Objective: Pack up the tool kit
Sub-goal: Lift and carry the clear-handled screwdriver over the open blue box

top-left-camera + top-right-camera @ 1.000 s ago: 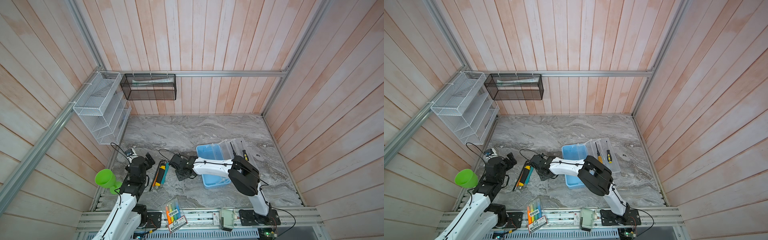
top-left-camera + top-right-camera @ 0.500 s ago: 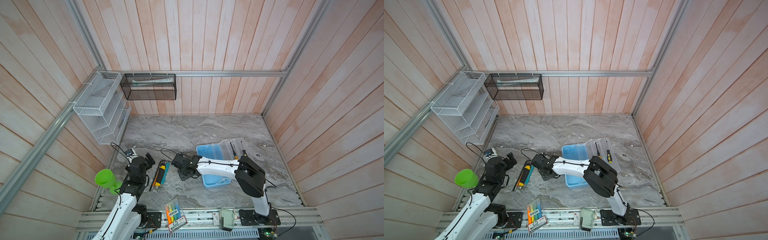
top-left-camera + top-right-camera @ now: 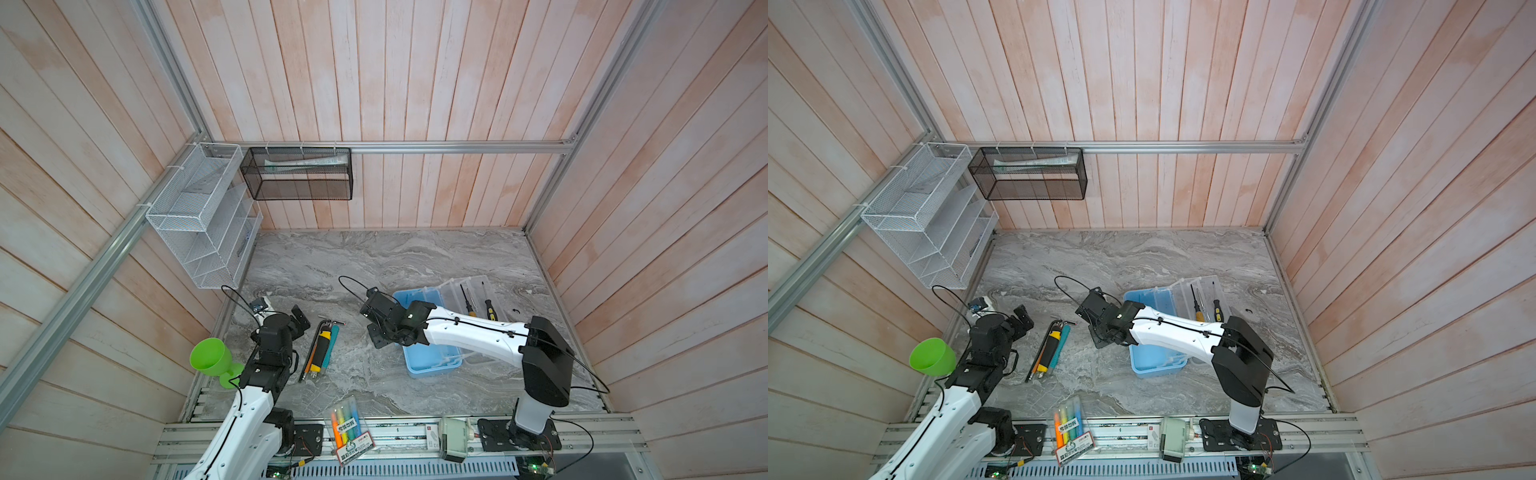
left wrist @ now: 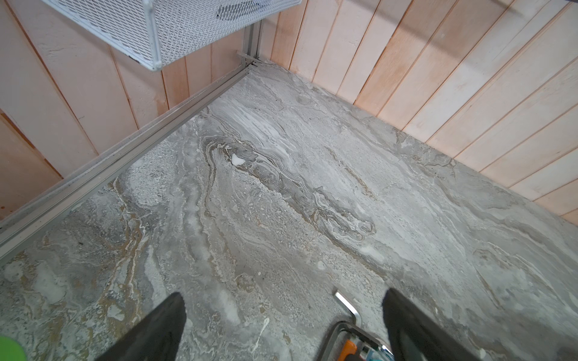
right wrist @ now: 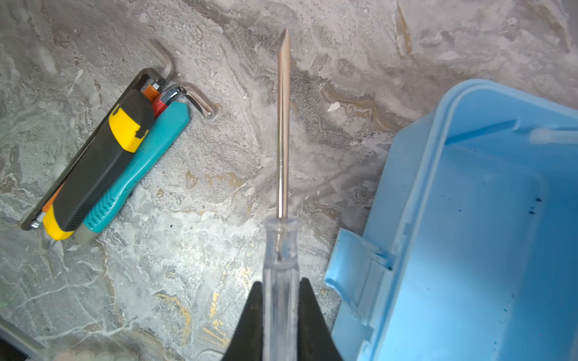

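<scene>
Tool kit case (image 5: 469,218) lies open on the tabletop (image 5: 187,281), just beside the right pincer (image 5: 278,286). That pincer is clamped on a clear-handled screwdriver (image 5: 283,140), whose shaft runs alongside the case. The loose tools (image 3: 320,349) lie farther from the case, nearer the left pincer (image 4: 283,295), which is spread wide and empty.

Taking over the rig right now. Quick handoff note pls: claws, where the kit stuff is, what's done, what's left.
Left claw: open, empty, over the table at the end of the tool pile.
Right claw: shut on the clear-handled screwdriver, between pile and light-blue case.
Case open, with the clear lid flat beside it. The yellow-handled screwdriver and black-and-yellow screwdriver lie on the lid.
Unpacked on the table: yellow-and-black tool, teal-handled tool, hex keys.
Left: place the held screwdriver, pack the pile, shut the lid.
</scene>
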Controlling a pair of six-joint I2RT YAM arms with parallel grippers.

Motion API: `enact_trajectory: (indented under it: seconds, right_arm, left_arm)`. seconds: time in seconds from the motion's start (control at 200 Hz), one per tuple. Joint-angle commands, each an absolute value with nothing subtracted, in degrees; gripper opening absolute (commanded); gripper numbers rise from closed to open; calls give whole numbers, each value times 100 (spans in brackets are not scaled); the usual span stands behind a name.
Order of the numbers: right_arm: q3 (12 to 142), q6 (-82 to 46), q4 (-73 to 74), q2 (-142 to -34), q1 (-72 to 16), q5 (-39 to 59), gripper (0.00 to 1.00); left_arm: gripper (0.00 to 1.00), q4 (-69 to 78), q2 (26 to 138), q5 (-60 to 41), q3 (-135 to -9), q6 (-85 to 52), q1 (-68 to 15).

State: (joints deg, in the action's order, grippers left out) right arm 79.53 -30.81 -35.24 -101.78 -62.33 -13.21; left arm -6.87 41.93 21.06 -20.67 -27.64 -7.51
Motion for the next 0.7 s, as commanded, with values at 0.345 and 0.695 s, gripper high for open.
enact_trajectory:
  seconds: [0.345, 0.695]
  right_arm:
    - [7249, -3246, -5443, -7963, -4569, -2278, 0]
    - [6265, -3197, -5895, -6724, -2907, -2082, 0]
  left_arm:
    - [100, -704, 4164, 2117, -1998, -2759, -726]
    - [100, -698, 4254, 2122, -2030, -2768, -722]
